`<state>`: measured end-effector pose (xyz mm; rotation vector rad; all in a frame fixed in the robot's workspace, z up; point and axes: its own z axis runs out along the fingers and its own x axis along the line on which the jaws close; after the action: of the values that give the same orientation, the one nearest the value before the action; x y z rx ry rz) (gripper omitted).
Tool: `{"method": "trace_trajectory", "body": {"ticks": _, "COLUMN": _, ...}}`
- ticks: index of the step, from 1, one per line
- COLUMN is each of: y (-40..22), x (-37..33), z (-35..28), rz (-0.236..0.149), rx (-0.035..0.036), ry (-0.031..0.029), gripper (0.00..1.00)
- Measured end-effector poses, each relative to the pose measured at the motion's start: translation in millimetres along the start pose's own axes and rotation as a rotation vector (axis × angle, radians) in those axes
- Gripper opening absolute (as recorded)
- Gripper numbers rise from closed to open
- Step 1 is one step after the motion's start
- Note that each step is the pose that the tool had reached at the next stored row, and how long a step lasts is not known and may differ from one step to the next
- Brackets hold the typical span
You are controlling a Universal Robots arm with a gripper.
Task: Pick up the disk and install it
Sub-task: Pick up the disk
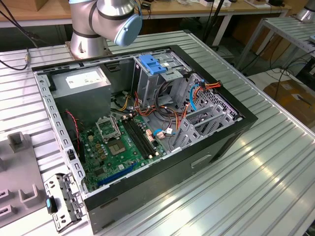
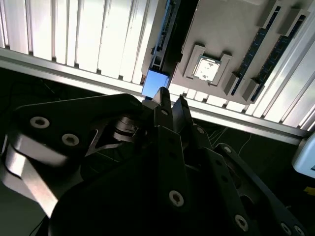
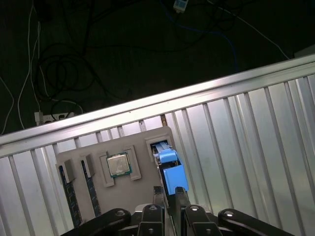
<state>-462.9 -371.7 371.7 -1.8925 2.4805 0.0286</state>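
Exterior view first: a ribbed aluminium table (image 1: 275,187) carries an open computer case (image 1: 197,169) lying on its side, motherboard up. A metal drive cage (image 1: 147,93) sits inside it, on the side nearer the robot arm (image 1: 106,22).

Near the table's edge, the first wrist view shows a grey holder tray (image 3: 130,189) with a processor chip (image 3: 118,164) seated in it. Just beside the chip, the disk (image 3: 172,177) stands on edge in a slot of that tray, its blue rail uppermost.

The tool (image 3: 169,192) hangs right over that blue rail, lined up with it; it is not clenched on the disk.

To my eye this is the pick-up step: the disk is not yet lifted and nothing is installed. A clean lift calls for a square hold and a straight pull out of the slot.
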Motion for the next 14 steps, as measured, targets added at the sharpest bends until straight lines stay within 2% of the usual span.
{"method": "trace_trajectory", "body": {"ticks": 4, "y": 0.0, "x": 0.0, "z": 0.1, "rz": 0.0, "rx": 0.0, "ry": 0.0, "gripper": 0.25}}
{"method": "trace_trajectory", "body": {"ticks": 5, "y": 0.0, "x": 0.0, "z": 0.2, "rz": 0.0, "rx": 0.0001, "ry": -0.0001, "gripper": 0.31}}
{"method": "trace_trajectory", "body": {"ticks": 9, "y": 0.0, "x": 0.0, "z": 0.5, "rz": 0.0, "rx": 0.0, "ry": -0.0001, "gripper": 0.33}}
{"method": "trace_trajectory", "body": {"ticks": 10, "y": 0.0, "x": 0.0, "z": 1.4, "rz": 0.0, "rx": 0.0003, "ry": -0.0003, "gripper": 0.39}}
{"method": "trace_trajectory", "body": {"ticks": 14, "y": 0.0, "x": 0.3, "z": 8.4, "rz": 0.0, "rx": 0.0004, "ry": -0.0002, "gripper": 0.39}}
